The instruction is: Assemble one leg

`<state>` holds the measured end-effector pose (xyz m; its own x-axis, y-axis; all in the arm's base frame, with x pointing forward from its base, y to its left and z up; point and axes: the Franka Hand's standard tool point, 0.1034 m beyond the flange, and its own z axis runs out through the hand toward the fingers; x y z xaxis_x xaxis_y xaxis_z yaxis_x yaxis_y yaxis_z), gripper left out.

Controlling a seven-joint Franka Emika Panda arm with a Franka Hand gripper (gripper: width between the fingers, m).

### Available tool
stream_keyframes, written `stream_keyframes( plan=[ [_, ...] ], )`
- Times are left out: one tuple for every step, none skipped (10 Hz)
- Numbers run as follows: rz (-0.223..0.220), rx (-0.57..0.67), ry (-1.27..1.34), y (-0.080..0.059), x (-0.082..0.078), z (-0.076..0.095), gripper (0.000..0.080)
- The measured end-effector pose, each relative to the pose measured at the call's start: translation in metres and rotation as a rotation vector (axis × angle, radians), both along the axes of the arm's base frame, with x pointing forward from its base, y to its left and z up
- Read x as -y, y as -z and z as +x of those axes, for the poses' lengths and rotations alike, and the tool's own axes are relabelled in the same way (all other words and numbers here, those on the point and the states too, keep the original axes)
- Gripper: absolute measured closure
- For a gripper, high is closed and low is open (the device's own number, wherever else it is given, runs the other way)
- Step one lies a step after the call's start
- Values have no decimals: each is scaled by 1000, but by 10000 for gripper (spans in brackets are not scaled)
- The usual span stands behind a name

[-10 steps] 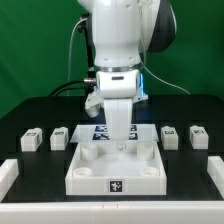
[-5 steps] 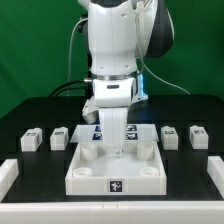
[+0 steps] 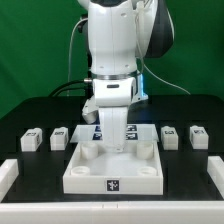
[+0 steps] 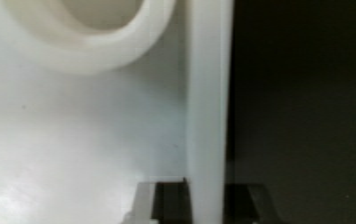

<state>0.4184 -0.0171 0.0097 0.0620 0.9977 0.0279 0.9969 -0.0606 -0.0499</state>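
Note:
The large white square tray-like part (image 3: 113, 172) lies in the middle of the black table. My gripper (image 3: 117, 147) reaches down at its far wall. In the wrist view the gripper (image 4: 210, 200) has one dark finger (image 4: 171, 203) on each side of the tray's thin upright wall (image 4: 210, 100) and is shut on it. A round corner recess (image 4: 104, 30) shows beside the wall. Four small white legs stand apart from the gripper: two on the exterior view's left (image 3: 30, 140) (image 3: 60, 137), two on the right (image 3: 169, 134) (image 3: 197, 136).
The marker board (image 3: 99, 130) lies just behind the tray, partly hidden by my gripper. White raised barriers stand at the front left (image 3: 8, 176) and front right (image 3: 214, 176) of the table. A green backdrop closes the back.
My gripper and the tray have shifted a little toward the exterior view's left since one second ago. My gripper has closed in the last half second.

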Motion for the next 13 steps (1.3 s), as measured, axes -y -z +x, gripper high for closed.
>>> stream_keyframes(
  plan=[
    [0, 0, 0, 0, 0, 0, 741],
    [0, 0, 0, 0, 0, 0, 741],
    [0, 0, 0, 0, 0, 0, 741],
    [0, 0, 0, 0, 0, 0, 741],
    [0, 3, -1, -1, 0, 2, 741],
    [3, 19, 17, -2, -10, 11, 741],
    [10, 38, 20, -2, -28, 25, 741],
    [19, 65, -6, -1, -41, 40, 741],
    [26, 79, -25, 0, -52, 51, 741],
    [34, 95, -40, 0, -62, 63, 741],
    [39, 103, -46, 0, -67, 70, 741],
    [41, 99, -49, 0, -69, 72, 741],
    [40, 92, -52, 0, -70, 72, 741]
  ],
)
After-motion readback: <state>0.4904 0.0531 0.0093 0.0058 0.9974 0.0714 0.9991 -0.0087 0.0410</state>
